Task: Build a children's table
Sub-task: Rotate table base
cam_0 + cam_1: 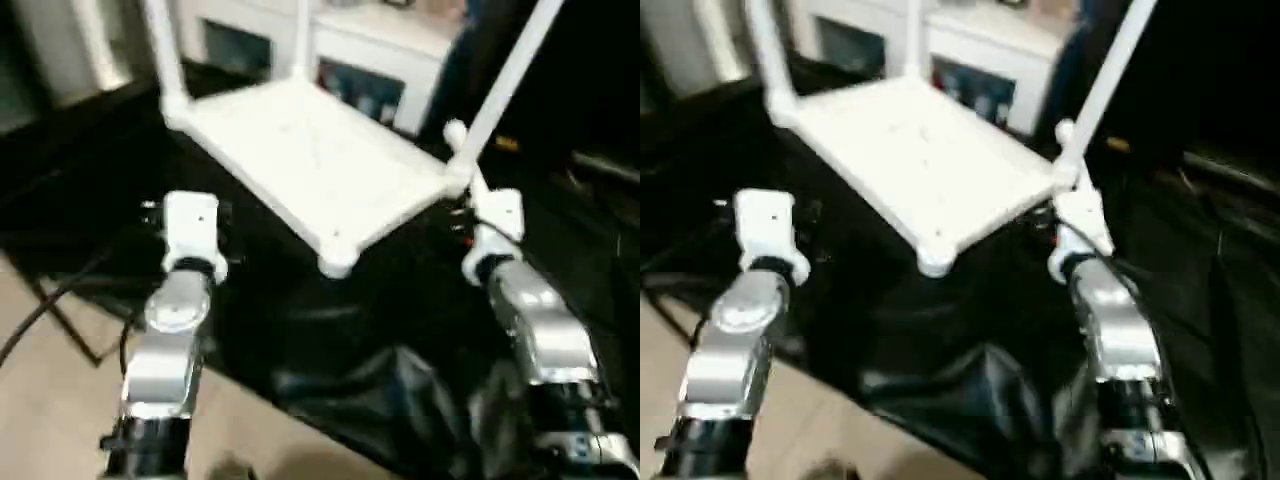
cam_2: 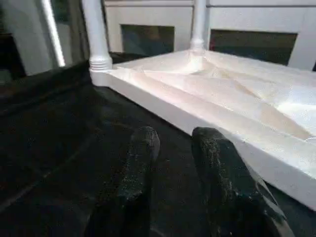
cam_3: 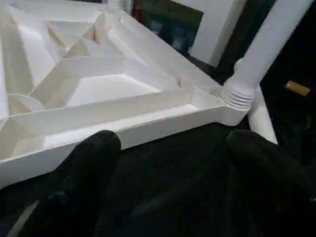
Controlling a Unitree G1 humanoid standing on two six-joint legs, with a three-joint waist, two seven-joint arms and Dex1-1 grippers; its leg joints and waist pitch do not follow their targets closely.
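Left end effector part-open, right end effector spread wide — both empty — wrist views reveal tabletop ribbing.

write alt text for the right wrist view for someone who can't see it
A white tabletop lies upside down on black cloth, its ribbed underside facing up, with a white leg standing in the nearest corner socket. The right gripper hangs open just short of the rim, holding nothing.

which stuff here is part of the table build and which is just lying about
Part of the job:
- tabletop, lying underside up
- three legs standing in its corners
- a loose leg lying by the right corner

Just lying about:
- white cabinet behind
- black sheet under the work
- cable on the floor
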